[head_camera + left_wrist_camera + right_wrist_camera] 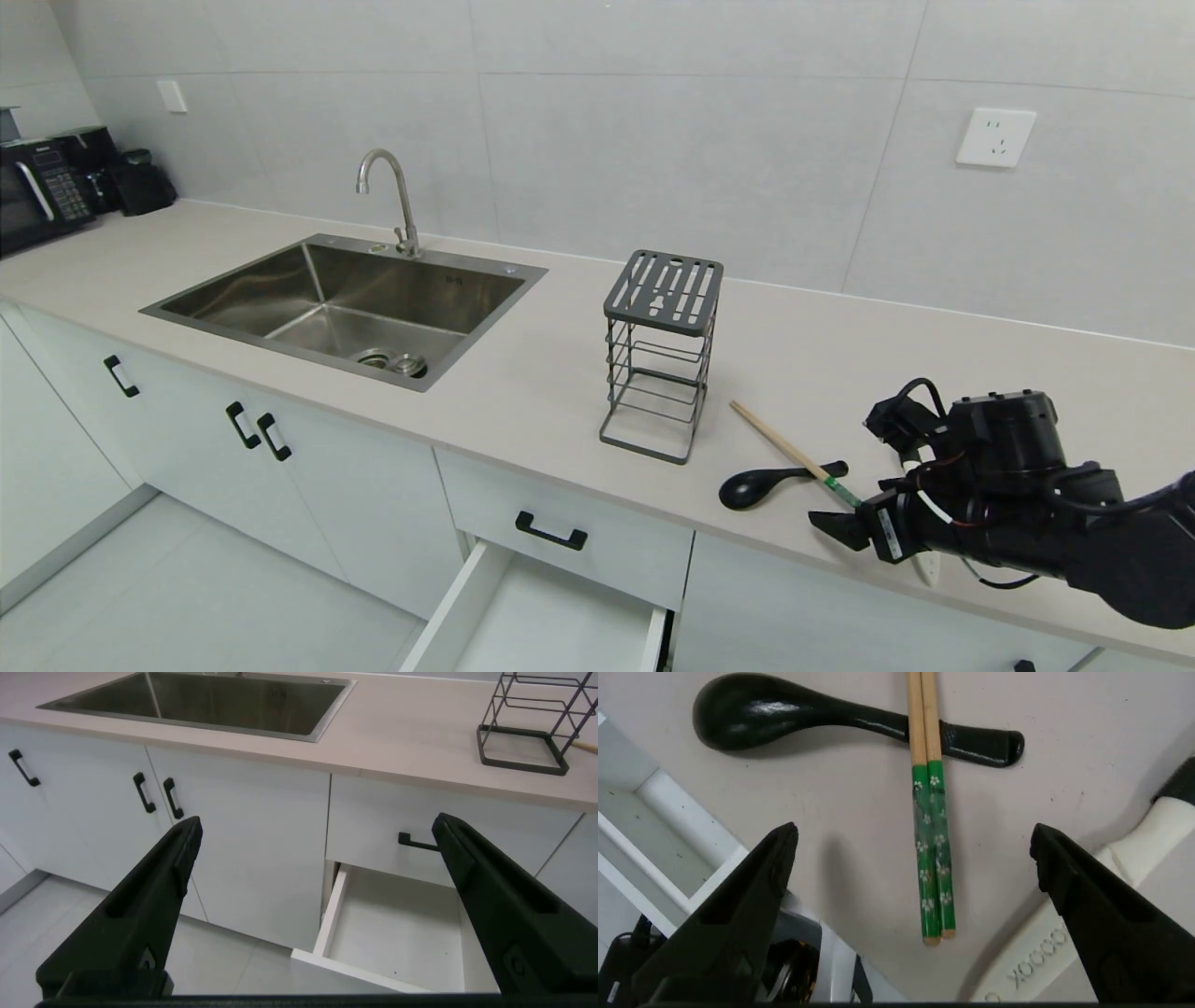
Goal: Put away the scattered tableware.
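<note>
A pair of wooden chopsticks [794,453] with green flowered ends [931,849] lies on the counter, crossing over the handle of a black spoon [752,487] [850,723]. My right gripper [845,534] [920,929] hovers open just above the green ends, one finger on either side of them and nothing held. A white-handled utensil [1102,910] [926,569] lies beside the chopsticks, partly under the gripper. My left gripper [318,924] hangs open and empty in front of the cabinets, above an open drawer [392,938] [546,621].
A dark wire rack [661,359] [528,719] stands on the counter left of the chopsticks. Farther left is a steel sink [233,280] [322,719] with a faucet [387,191]. A microwave [37,191] stands at the far left end. The counter's front edge runs close under the right gripper.
</note>
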Motion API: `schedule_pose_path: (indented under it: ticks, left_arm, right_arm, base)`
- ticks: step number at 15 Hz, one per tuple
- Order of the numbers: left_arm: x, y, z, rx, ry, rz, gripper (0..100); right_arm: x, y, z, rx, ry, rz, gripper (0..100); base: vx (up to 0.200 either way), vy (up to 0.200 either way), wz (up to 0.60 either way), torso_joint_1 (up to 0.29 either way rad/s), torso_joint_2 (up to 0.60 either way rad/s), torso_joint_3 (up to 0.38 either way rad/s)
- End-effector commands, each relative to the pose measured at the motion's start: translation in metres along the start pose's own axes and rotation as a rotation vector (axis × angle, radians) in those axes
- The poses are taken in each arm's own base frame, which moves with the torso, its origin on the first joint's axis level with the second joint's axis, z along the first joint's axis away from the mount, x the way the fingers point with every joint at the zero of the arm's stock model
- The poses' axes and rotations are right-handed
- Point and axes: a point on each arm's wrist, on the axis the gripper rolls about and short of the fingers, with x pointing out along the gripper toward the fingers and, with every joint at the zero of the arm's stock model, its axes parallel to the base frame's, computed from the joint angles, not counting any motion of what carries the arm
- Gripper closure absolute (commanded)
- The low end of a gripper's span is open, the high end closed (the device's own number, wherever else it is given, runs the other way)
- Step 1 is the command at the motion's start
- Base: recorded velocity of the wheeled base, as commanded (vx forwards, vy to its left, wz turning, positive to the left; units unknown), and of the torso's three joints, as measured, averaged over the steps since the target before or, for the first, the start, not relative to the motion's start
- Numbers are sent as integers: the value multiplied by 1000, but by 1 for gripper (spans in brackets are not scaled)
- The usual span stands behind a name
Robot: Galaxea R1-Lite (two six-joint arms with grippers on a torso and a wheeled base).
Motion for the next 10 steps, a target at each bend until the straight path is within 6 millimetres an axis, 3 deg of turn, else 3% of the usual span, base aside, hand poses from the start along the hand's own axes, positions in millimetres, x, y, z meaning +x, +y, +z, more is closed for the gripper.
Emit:
schedule_pose_path:
  ticks: [1,7,8,10]
  left_arm:
    - [0,0,0,0,0,-1,0]
    - [0,0,0,0,0,1,0]
    - [0,0,0,0,0,-1,0]
    - [0,0,0,1,0,1,0]
  right_arm:
    - [12,-1,1,2,16,3,0]
    - [19,-2,-2,4,34,5,0]
    - [19,-2,-2,4,34,5,100]
    - [18,-2,-1,9,30,-1,100]
  base:
    - [0,0,0,0,0,0]
    - [0,0,0,0,0,0]
    - [0,0,0,0,0,0]
    - [0,0,0,0,0,0]
